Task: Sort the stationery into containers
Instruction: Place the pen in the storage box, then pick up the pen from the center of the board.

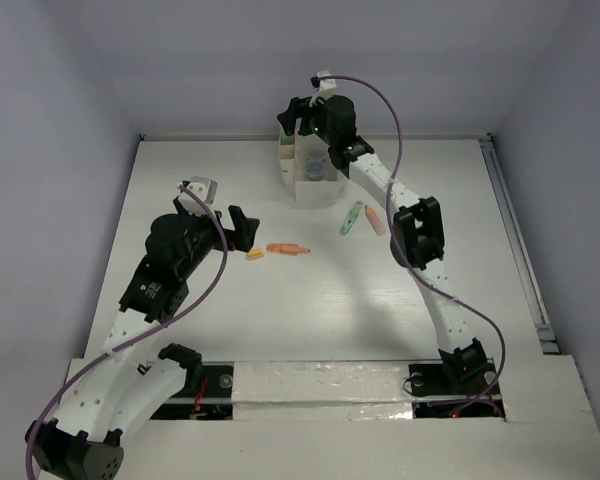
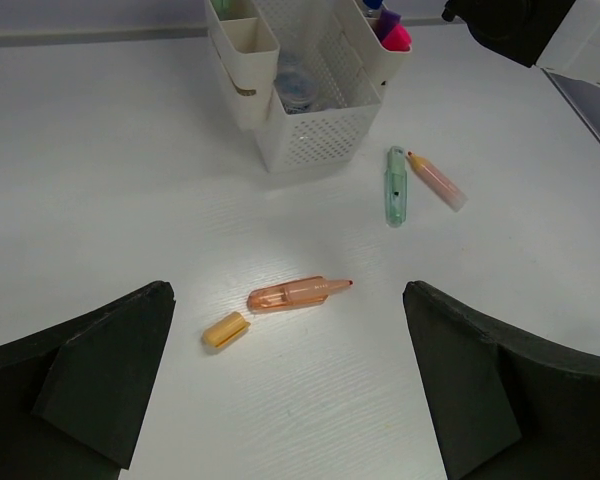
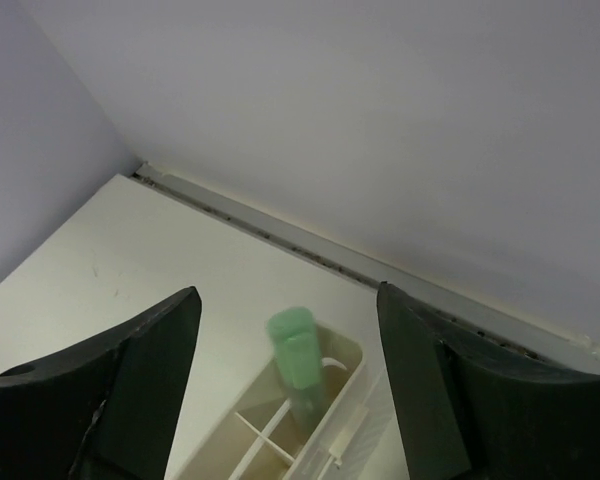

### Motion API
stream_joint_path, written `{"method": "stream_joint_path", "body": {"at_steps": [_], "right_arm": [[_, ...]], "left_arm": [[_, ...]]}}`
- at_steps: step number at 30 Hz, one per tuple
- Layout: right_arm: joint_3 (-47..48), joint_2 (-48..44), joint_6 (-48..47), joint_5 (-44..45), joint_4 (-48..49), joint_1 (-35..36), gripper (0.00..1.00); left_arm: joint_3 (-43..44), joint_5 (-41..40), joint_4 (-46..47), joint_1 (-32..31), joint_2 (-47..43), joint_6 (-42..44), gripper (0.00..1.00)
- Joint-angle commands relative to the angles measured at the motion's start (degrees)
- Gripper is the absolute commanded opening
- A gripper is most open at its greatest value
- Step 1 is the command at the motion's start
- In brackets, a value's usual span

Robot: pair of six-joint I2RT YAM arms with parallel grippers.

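Observation:
The white organizer [image 1: 308, 170] [image 2: 310, 130] [image 3: 345, 435] stands at the back of the table. My right gripper [image 1: 305, 112] [image 3: 286, 300] hangs open just above it. Below its fingers a blurred green marker [image 3: 302, 365] stands in a small corner compartment, touching neither finger. My left gripper [image 1: 225, 210] [image 2: 286, 305] is wide open and holds nothing. An uncapped orange marker [image 1: 286, 248] [image 2: 298, 293] and its yellow cap [image 1: 254, 254] [image 2: 225, 329] lie on the table just ahead of it. A mint green marker [image 1: 351, 218] [image 2: 395, 185] and a peach marker [image 1: 375, 220] [image 2: 437, 180] lie side by side right of the organizer.
A pink marker [image 2: 396, 36] stands in a side compartment, and a round clear tub [image 2: 295, 85] lies in the middle one. The grey back wall [image 3: 380, 120] rises right behind the organizer. A rail [image 1: 520, 240] runs along the table's right edge.

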Motion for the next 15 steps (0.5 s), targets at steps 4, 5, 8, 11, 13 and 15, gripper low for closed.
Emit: {"method": "stream_joint_path", "body": {"at_steps": [4,5,8,11,13,15], "right_arm": [[-8.49,-15.64,0.16,-2.70,3.37,-0.02,0.75],[-15.13,-18.36,0.16,-2.96,3.55,-0.02,0.71],[-28.07,-30.93,0.95,-2.26,5.21,-0.02,0.41],[-45.92,-43.50,2.70,0.10,5.92,-0.02,0.15],[-56.22,-50.51,3.85,5.00,3.13,-0.02,0.07],[-60.88,-53.97,4.72,8.62,-0.21,-0.55,0.05]], "left_arm": [[0.11,0.58,2.71,0.73,-0.75,0.27,0.99],[0.02,0.58,2.71,0.73,-0.84,0.18,0.99],[-0.07,0.84,2.71,0.73,-1.45,0.00,0.99],[-0.33,2.24,3.15,0.73,-2.16,-0.52,0.99],[-0.50,3.99,3.68,0.73,-2.51,-1.49,0.99],[-0.51,7.77,4.12,0.73,-2.51,-2.28,0.99]]}}
